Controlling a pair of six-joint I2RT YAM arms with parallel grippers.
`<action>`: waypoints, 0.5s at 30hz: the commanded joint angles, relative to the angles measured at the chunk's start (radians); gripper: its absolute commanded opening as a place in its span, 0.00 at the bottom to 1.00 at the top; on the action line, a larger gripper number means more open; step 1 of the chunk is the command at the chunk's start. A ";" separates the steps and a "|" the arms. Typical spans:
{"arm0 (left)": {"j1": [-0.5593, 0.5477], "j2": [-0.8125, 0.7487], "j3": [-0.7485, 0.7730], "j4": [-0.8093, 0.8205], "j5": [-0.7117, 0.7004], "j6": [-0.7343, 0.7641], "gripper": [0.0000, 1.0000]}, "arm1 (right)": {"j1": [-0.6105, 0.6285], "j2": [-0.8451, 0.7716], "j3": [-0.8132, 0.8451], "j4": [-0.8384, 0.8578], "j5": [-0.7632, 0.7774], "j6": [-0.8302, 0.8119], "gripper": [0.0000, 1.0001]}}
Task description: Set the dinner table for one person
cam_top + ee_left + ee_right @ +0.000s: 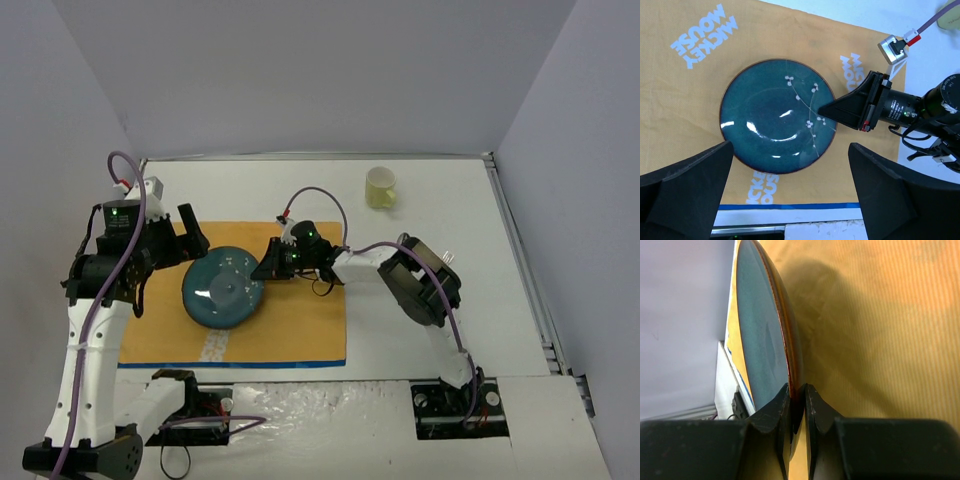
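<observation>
Left claw (178,243) hangs wide open over the left end of the mat, nothing in it; next over, the blue plate (222,288) is on the orange placemat (300,325), can't tell if it's fully resting; right claw (268,266) is pinched tight on the plate's right rim; yellowish cup (381,187) stands further right, towards the back; the white dinner table (500,310) runs under all of it.
</observation>
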 commanded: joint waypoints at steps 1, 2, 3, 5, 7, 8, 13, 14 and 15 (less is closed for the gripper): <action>-0.006 -0.016 -0.010 0.018 -0.010 0.006 0.97 | 0.012 -0.015 0.114 0.280 -0.099 0.075 0.00; -0.006 -0.016 -0.014 0.020 -0.009 0.004 0.97 | 0.012 -0.005 0.117 0.288 -0.102 0.080 0.00; -0.006 -0.017 -0.017 0.021 -0.009 0.002 0.97 | 0.012 0.004 0.118 0.294 -0.103 0.083 0.00; -0.006 -0.018 -0.020 0.020 -0.009 0.004 0.97 | 0.012 0.014 0.112 0.301 -0.103 0.083 0.00; -0.006 -0.018 -0.022 0.022 -0.009 0.005 0.97 | 0.010 0.018 0.099 0.304 -0.103 0.083 0.00; -0.007 -0.018 -0.024 0.021 -0.009 0.006 0.97 | 0.009 0.020 0.092 0.303 -0.102 0.082 0.00; -0.006 -0.020 -0.042 0.026 -0.011 0.007 0.97 | 0.002 0.015 0.046 0.272 -0.080 0.058 0.00; -0.006 -0.020 -0.046 0.028 -0.011 0.007 0.97 | -0.001 0.012 0.041 0.249 -0.072 0.047 0.04; -0.006 -0.020 -0.050 0.030 -0.010 0.007 0.97 | -0.003 0.008 0.038 0.224 -0.064 0.032 0.11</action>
